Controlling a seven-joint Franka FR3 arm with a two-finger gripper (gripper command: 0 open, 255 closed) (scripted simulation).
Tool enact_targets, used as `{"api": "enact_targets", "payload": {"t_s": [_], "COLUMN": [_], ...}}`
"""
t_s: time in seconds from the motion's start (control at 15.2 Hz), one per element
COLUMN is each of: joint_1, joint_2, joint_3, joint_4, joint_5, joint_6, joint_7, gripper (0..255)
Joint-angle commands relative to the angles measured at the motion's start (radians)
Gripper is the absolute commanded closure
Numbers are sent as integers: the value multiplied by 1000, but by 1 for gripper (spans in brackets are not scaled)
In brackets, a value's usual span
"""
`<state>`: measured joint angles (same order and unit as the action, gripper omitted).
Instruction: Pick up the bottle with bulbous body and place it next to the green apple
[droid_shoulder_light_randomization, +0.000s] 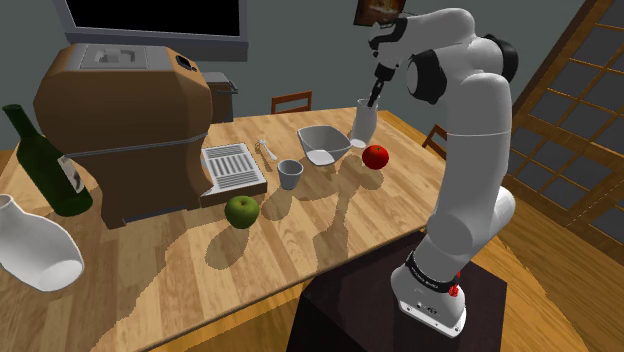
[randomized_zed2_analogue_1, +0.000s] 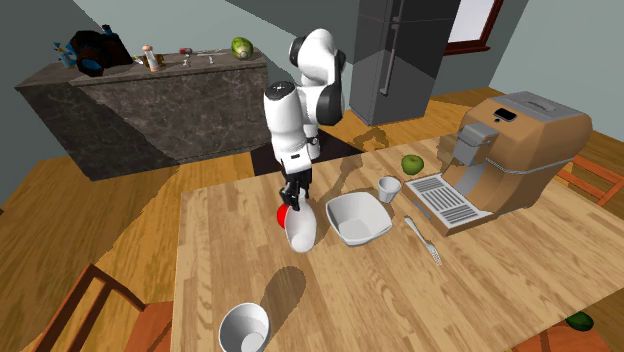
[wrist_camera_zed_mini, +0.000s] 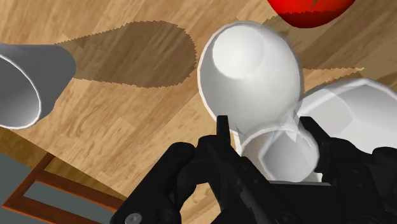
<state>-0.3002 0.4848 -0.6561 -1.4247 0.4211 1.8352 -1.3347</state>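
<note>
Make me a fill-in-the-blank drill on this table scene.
The pincer grips the white bottle by its ___. The fruit beside the bottle is ___ in colour. Between the green apple and the bowl stands a small ___.
Missing: neck; red; cup.

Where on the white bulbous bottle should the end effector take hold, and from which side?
The narrow neck, from above. The white bottle is neck-up, its round body looks too wide to span, and the end effector clasps that neck now.
</note>
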Motion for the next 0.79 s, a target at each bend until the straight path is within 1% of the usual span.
{"api": "enact_targets", "payload": {"t_s": [0.0, 0.73], "joint_1": [-3, -37], "joint_2": [-3, 2], "joint_3": [-2, -6], "joint_4": [22, 183], "joint_5": [-4, -9], "joint_6": [-24, -172], "joint_7": [5, 33], "gripper": [255, 255]}}
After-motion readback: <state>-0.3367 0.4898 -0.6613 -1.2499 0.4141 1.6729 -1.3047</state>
